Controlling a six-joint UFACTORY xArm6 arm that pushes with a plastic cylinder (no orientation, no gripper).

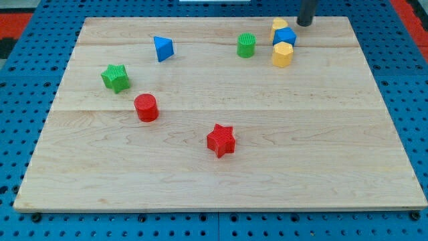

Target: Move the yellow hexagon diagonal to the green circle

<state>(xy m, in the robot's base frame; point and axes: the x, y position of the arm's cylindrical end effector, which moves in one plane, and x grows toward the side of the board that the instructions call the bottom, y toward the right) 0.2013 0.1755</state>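
Note:
The yellow hexagon [282, 54] stands near the view's top right, just right of and slightly below the green circle [246, 45]. A blue block [285, 37] touches the hexagon from above, and another yellow block [279, 25] sits behind the blue one. My tip [305, 23] is at the view's top edge, just right of the upper yellow block and above right of the hexagon, apart from it.
A blue triangle [162, 48] lies at the top left. A green star [116, 77] and a red cylinder [146, 107] are on the left. A red star [221, 140] is near the middle. The wooden board [334, 167] rests on a blue pegboard.

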